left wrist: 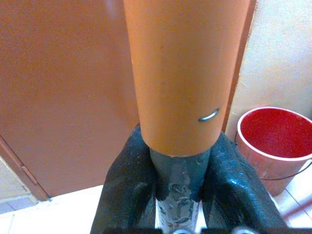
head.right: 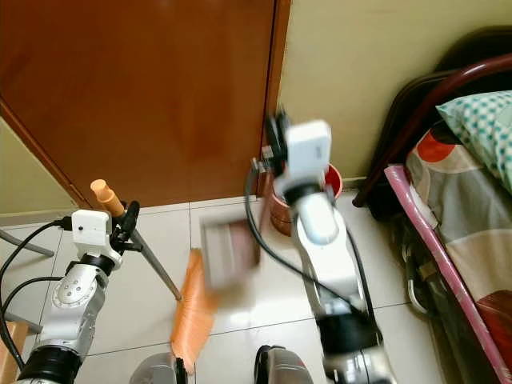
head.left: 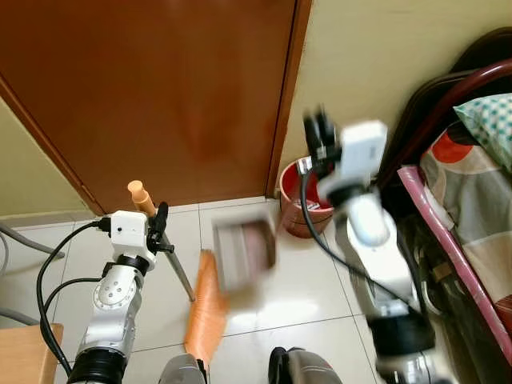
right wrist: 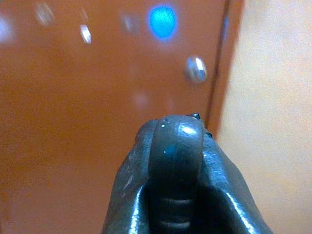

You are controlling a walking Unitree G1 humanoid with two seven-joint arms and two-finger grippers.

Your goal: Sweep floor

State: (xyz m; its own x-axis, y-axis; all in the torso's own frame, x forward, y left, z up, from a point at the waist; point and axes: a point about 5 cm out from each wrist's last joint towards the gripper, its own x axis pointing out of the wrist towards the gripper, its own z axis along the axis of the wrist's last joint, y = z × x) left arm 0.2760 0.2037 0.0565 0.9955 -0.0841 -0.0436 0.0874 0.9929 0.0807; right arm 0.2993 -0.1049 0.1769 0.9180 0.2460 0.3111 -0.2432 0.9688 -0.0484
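My left gripper (head.left: 157,225) is shut on the broom's handle (left wrist: 175,73), just below its orange grip, with both black fingers (left wrist: 126,190) pressed on the grey pole. The pole slants down to the orange broom head (head.left: 206,308) on the white tiles. My right gripper (head.left: 320,132) is raised high near the door frame. It is shut on a dark rounded handle (right wrist: 175,170). Below it hangs a blurred brownish dustpan (head.left: 244,254) above the floor, close to the broom head.
A closed brown door (head.left: 160,96) fills the wall ahead. A red bucket (head.left: 302,210) stands in the corner by the door frame. A bed with patterned bedding (head.left: 472,184) and a dark curved frame lies at the right. A wooden corner (head.left: 24,356) pokes in at the lower left.
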